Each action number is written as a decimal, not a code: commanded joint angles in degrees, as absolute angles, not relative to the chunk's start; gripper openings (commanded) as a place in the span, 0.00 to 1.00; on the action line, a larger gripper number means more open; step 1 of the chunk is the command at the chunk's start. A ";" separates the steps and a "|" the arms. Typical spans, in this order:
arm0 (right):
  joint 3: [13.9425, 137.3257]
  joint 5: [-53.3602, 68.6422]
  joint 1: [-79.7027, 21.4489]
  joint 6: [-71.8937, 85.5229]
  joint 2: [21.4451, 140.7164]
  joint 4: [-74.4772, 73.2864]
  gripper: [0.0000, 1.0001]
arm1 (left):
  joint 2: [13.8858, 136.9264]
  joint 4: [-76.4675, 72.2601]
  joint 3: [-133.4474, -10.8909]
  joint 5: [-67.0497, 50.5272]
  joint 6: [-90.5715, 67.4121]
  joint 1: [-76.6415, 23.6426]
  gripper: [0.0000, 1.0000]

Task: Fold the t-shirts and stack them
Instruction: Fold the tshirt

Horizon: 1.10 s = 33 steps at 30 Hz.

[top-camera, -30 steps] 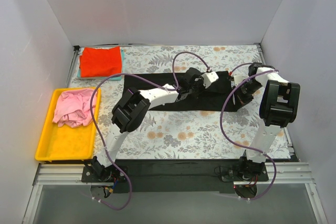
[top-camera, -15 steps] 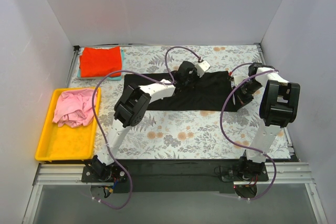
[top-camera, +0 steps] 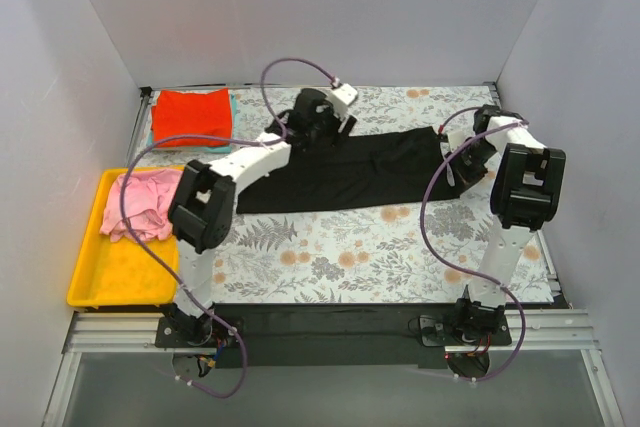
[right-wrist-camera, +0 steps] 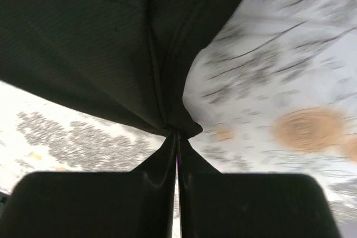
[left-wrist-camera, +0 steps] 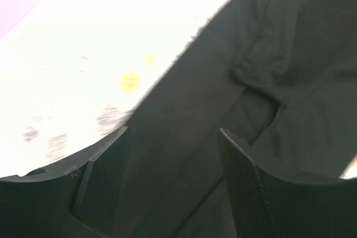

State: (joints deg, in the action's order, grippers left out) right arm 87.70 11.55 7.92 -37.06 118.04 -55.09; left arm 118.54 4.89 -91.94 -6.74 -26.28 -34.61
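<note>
The large black t-shirt [top-camera: 350,172] lies spread across the middle of the floral cloth. My left gripper [top-camera: 318,129] hovers at its far edge. In the left wrist view it [left-wrist-camera: 173,185] stands open, with black cloth [left-wrist-camera: 290,82] lying below the fingers and nothing between them. My right gripper [top-camera: 450,155] is at the shirt's right end; in the right wrist view it [right-wrist-camera: 177,133] is shut on a bunched corner of the black t-shirt [right-wrist-camera: 100,43]. A folded red-orange t-shirt [top-camera: 190,115] rests on a teal one [top-camera: 152,139] at the far left. A pink t-shirt [top-camera: 140,202] lies crumpled in the tray.
The yellow tray [top-camera: 115,277] sits at the left edge, beside the left arm's elbow. White walls close in the table on three sides. The grey-and-orange floral table cloth [top-camera: 350,252] shows bare in front of the black shirt.
My left gripper has opened, let go of the black t-shirt and moved toward the far left. The black shirt lies about as wide as before. The right gripper stays shut on its corner.
</note>
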 commanded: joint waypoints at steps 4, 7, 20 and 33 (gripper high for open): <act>107.90 1.24 8.52 -37.62 130.50 -53.61 0.01 | 102.23 20.81 -87.37 -16.25 -26.20 -26.20 0.63; 122.04 -3.60 8.53 -37.44 137.44 -53.26 0.01 | 99.59 28.63 -84.47 -20.20 -21.11 -24.61 0.61; 123.58 -0.44 6.68 -30.77 125.26 -44.47 0.51 | 91.66 29.88 -64.16 -10.56 -12.48 -37.60 0.52; 113.12 9.84 6.50 -27.34 113.74 -47.11 0.56 | 102.39 30.32 -66.71 -6.41 -11.78 -44.47 0.40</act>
